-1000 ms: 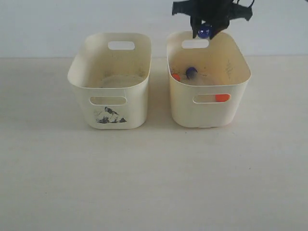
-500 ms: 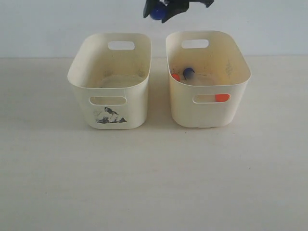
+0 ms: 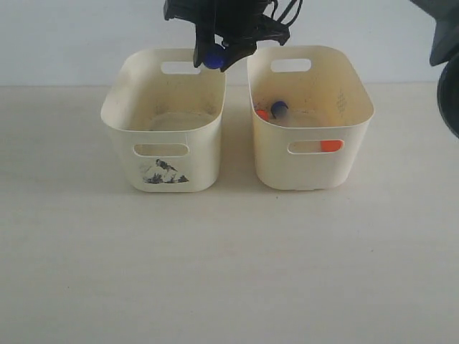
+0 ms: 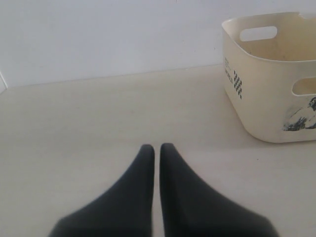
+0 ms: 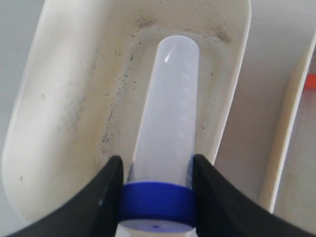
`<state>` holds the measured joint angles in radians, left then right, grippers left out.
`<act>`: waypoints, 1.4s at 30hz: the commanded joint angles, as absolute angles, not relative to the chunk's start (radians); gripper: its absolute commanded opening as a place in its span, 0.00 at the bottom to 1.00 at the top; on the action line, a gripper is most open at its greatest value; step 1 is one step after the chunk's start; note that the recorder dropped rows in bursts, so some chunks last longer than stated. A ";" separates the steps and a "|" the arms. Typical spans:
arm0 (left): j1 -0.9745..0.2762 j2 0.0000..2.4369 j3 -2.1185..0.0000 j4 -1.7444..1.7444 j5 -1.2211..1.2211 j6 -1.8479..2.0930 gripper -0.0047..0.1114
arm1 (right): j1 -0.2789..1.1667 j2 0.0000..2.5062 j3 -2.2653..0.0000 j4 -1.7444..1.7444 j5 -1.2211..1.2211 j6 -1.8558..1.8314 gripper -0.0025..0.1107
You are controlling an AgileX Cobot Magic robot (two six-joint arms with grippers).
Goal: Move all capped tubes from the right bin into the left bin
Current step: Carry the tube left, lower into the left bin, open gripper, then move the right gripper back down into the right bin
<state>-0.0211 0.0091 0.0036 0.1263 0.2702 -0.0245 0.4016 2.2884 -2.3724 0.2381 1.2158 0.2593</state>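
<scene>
My right gripper (image 3: 215, 56) hangs over the back rim of the left bin (image 3: 166, 154), the one with the bird print, and is shut on a blue-capped tube (image 5: 165, 148) by its cap. That tube's clear body points down into the empty left bin (image 5: 74, 98). The plain right bin (image 3: 315, 168) holds another blue-capped tube (image 3: 279, 109) and an orange-capped one (image 3: 262, 114); a second orange cap (image 3: 330, 145) shows through its front handle slot. My left gripper (image 4: 153, 148) is shut and empty, low over the table, off to one side of the left bin (image 4: 261, 84).
Both bins stand side by side on a pale tabletop (image 3: 229, 265) near a white back wall. A dark part of the right arm (image 3: 448, 50) shows at the exterior view's right edge.
The right gripper has carried the blue-capped tube leftward from above the right bin to above the left bin, over its back rim.
</scene>
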 commanded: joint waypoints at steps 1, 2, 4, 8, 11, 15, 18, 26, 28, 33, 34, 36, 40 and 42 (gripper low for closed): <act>-0.020 0.007 0.000 0.115 0.261 -0.036 0.08 | 0.430 2.291 -2.374 0.316 1.221 0.183 0.02; -0.020 0.007 0.000 0.115 0.261 -0.036 0.08 | 0.440 2.293 -2.374 0.323 1.216 0.172 0.02; -0.020 0.007 0.000 0.115 0.261 -0.036 0.08 | 0.465 2.295 -2.374 0.314 1.188 0.152 0.02; -0.020 0.007 0.000 0.115 0.261 -0.036 0.08 | 0.492 2.313 -2.374 0.320 1.167 0.080 0.14; -0.020 0.007 0.000 0.115 0.261 -0.036 0.08 | 0.497 2.319 -2.374 0.313 1.164 0.080 0.45; -0.020 0.007 0.000 0.115 0.261 -0.036 0.08 | 0.497 2.321 -2.374 0.283 1.199 0.120 0.78; -0.020 0.007 0.000 0.115 0.261 -0.036 0.08 | 0.497 2.321 -2.374 0.275 1.221 0.125 0.66; -0.020 0.007 0.000 0.115 0.261 -0.036 0.08 | 0.478 2.277 -2.374 0.257 1.221 0.131 0.54; -0.020 0.007 0.000 0.115 0.261 -0.036 0.08 | 0.467 2.262 -2.374 0.257 1.221 0.127 0.54; -0.020 0.007 0.000 0.115 0.261 -0.036 0.08 | 0.438 2.208 -2.349 0.252 1.221 0.117 0.54; -0.020 0.007 0.000 0.115 0.261 -0.036 0.08 | 0.437 2.195 -2.328 0.250 1.221 0.111 0.54; -0.020 0.007 0.000 0.115 0.261 -0.036 0.08 | 0.427 2.170 -2.277 0.245 1.221 0.103 0.54; -0.020 0.007 0.000 0.115 0.261 -0.036 0.08 | 0.376 2.126 -2.164 0.208 1.221 0.102 0.54; -0.020 0.007 0.000 0.115 0.261 -0.036 0.08 | 0.336 2.099 -2.104 0.209 1.221 0.105 0.54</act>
